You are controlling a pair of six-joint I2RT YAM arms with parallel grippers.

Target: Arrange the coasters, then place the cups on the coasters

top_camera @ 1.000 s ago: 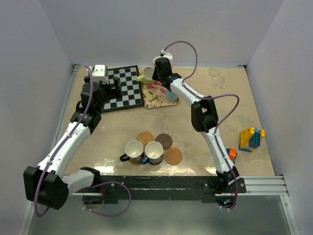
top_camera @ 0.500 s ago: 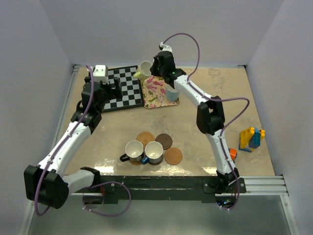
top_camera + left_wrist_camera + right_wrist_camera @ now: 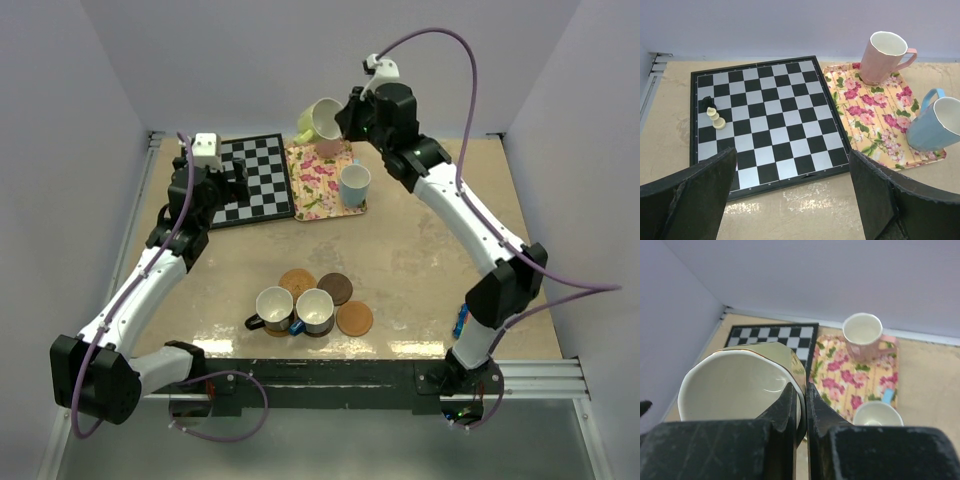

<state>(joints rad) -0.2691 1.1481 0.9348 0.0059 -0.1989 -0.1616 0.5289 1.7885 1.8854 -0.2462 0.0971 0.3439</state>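
**Holding a small, glossy yellow-green handled mug (image 3: 320,122) in the air above a rectangular floral tray (image 3: 318,192)**

The right gripper (image 3: 801,392) is pinched almost shut on the rim of the yellow-green mug, one finger inside the white wall and one outside. The mug hangs tipped off upright over the far end of the floral tray, at 12 o'clock on the beige table (image 3: 420,250).

Two mugs stand upright on the tray. A pink mug (image 3: 882,57) is at its 12 o'clock end and a light blue mug (image 3: 935,122) is at its 4 o'clock corner.

The left gripper (image 3: 792,155) has its jaws spread wide and holds nothing. It hovers over the near edge of a black-and-white chessboard (image 3: 255,175) at 11 o'clock. A black chess piece (image 3: 708,102) and a cream chess piece (image 3: 716,120) stand at the board's 9 o'clock side.

At 6 o'clock, near the arm bases, a black mug (image 3: 273,307) and a dark blue mug (image 3: 315,310) stand upright, side by side and touching. Three thin round coasters lie uncovered beside them:
- an orange-brown disc (image 3: 297,281) at the mugs' 12 o'clock
- a dark brown disc (image 3: 335,288) at their 1 o'clock
- a second orange-brown disc (image 3: 354,319) at 3 o'clock, just beside the dark blue mug

I cannot tell what lies under the two mugs.
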